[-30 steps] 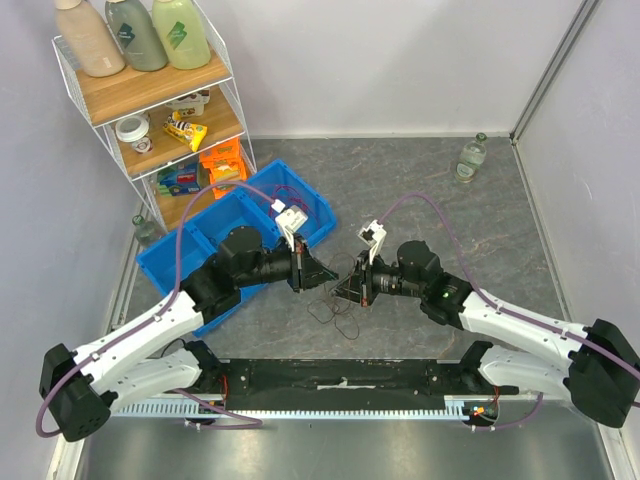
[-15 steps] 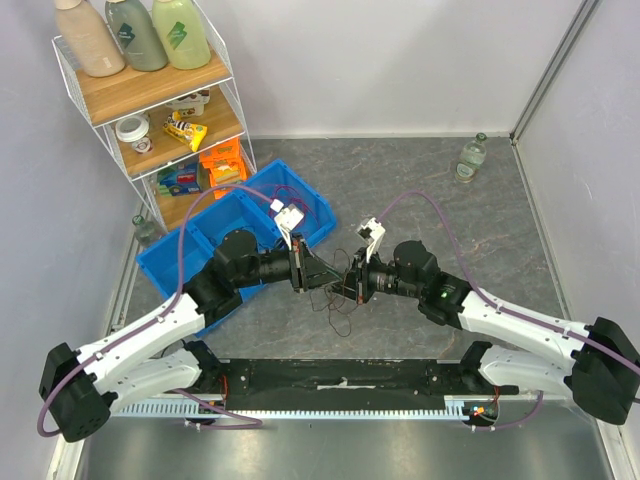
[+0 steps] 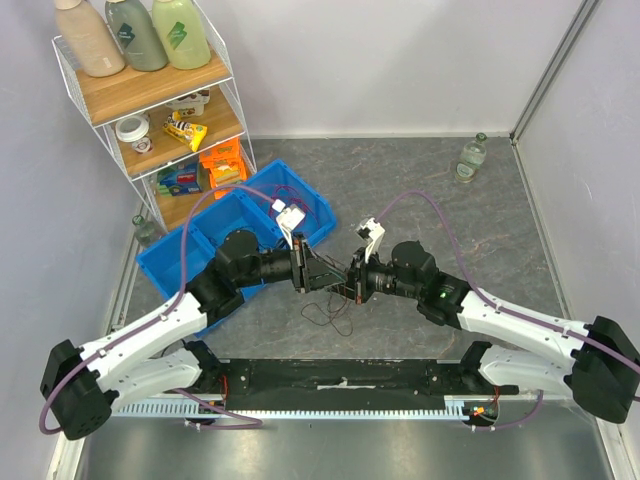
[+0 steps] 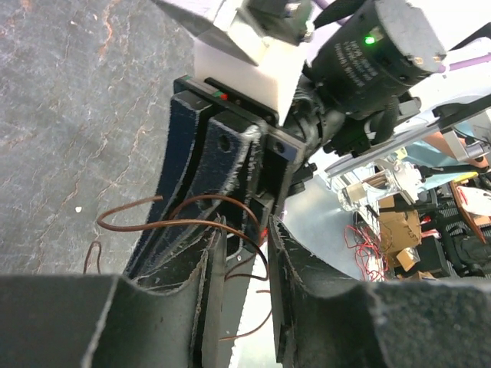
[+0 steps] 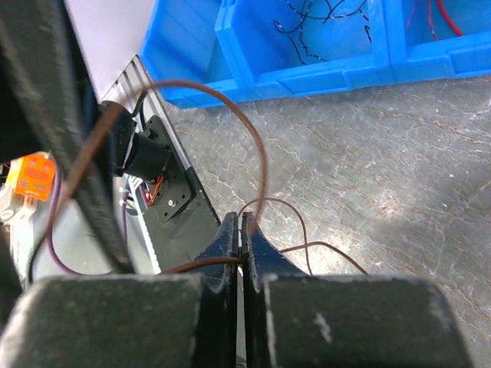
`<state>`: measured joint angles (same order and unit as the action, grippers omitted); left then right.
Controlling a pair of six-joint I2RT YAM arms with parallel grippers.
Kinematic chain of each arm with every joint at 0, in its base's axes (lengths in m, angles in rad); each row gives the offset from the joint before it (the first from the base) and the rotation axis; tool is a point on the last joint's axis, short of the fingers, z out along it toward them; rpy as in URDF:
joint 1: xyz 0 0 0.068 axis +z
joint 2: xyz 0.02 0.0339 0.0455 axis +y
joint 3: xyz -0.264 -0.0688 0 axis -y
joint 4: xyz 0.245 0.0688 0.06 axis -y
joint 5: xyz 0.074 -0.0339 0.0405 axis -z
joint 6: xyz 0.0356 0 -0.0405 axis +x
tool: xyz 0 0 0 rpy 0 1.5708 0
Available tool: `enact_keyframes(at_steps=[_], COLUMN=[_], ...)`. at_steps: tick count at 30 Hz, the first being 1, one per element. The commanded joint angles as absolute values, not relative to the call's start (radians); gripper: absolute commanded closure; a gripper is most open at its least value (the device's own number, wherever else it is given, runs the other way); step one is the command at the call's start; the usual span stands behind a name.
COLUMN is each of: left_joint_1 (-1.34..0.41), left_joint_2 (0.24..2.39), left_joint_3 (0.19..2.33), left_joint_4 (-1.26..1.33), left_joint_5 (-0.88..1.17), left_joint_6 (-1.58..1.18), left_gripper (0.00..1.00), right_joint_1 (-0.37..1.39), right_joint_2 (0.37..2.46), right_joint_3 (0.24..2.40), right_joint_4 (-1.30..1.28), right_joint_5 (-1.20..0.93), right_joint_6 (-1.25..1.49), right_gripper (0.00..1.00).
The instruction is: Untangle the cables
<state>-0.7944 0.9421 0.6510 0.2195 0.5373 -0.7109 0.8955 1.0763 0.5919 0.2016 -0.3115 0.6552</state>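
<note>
Cables (image 5: 264, 165) pinched in right gripper (image 5: 239, 222), jaws closed; we see left gripper (image 4: 247, 230) narrowly parted (wire passing between).

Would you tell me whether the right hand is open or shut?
Shut: the right hand has its jaws pressed together, pinching a brown cable.

Robot arms: two, left arm (image 3: 150, 335) and right arm (image 3: 510, 320). Wire rack (image 3: 150, 88): one, with three wooden shelves. Large bottles (image 3: 135, 35) on its top shelf: three. Small glass bottles: two, one (image 3: 472, 157) at the far right of the tabletop (image 3: 420, 190), one (image 3: 143, 229) by the rack's foot. Blue bin (image 3: 170, 262): one. Cables (image 3: 335, 312): one loose bunch; strands cannot be counted.
</note>
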Motion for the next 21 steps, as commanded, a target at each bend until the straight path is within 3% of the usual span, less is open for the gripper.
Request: enact_keyframes(at_steps=[1, 5, 9, 12, 19, 21], left_joint_1=[-0.802, -0.808, -0.811, -0.81, -0.811, -0.813], left_joint_2=[0.983, 0.997, 0.996, 0.985, 1.012, 1.015], left_joint_3=[0.667, 0.686, 0.707, 0.707, 0.721, 0.721], left_joint_4=[0.247, 0.258, 0.206, 0.169, 0.175, 0.179], left_joint_5=[0.56, 0.558, 0.522, 0.486, 0.505, 0.506], left_joint_6=[-0.741, -0.733, -0.706, -0.686, -0.712, -0.715], left_gripper=[0.66, 0.67, 0.8, 0.84, 0.65, 0.64], right_joint_1=[0.911, 0.92, 0.925, 0.928, 0.942, 0.946], right_joint_2=[1.065, 1.066, 1.063, 1.057, 1.074, 1.074], right_joint_3=[0.649, 0.653, 0.655, 0.663, 0.68, 0.68], right_joint_4=[0.21, 0.199, 0.193, 0.176, 0.169, 0.172], right_joint_5=[-0.29, -0.275, -0.27, -0.255, -0.244, -0.244], right_joint_6=[0.649, 0.643, 0.638, 0.63, 0.621, 0.621], right_gripper=[1.0, 1.0, 1.0, 1.0, 1.0, 1.0])
